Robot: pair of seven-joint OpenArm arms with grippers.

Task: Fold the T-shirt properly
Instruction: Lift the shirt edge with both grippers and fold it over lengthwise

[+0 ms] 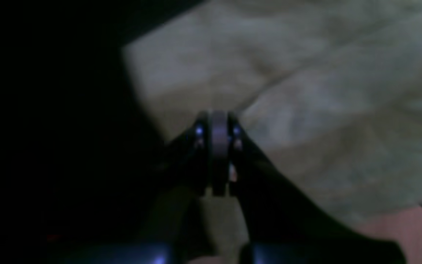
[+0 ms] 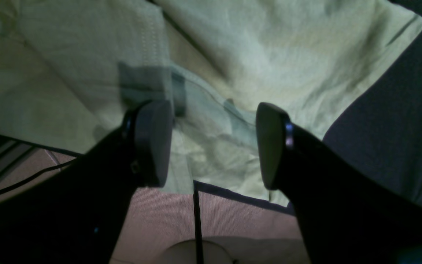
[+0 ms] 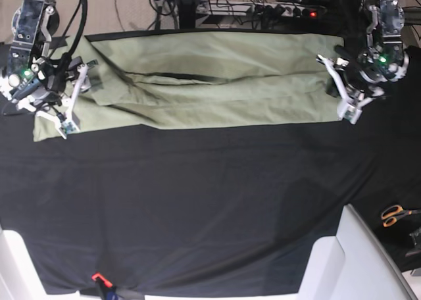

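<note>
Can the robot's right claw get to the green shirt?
Probably yes: the right claw is open right above the shirt, and nothing seems to be in between.

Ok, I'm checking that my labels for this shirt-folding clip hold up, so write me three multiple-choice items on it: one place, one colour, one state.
1. In the base view, where do the orange-handled scissors lie?
A) Far left
B) On the shirt
C) Right edge

2. What colour is the cotton T-shirt?
A) Pale green
B) Bright red
C) White

3. How does the robot's right hand stand?
A) Pinched shut
B) Open
C) Out of every view

Key:
1. C: they sit on the black cloth, beyond the shirt's right end.
2. A: its fabric shows pale sage green in the base and right wrist views.
3. B: the right wrist view shows a wide gap between its dark fingers.
</note>
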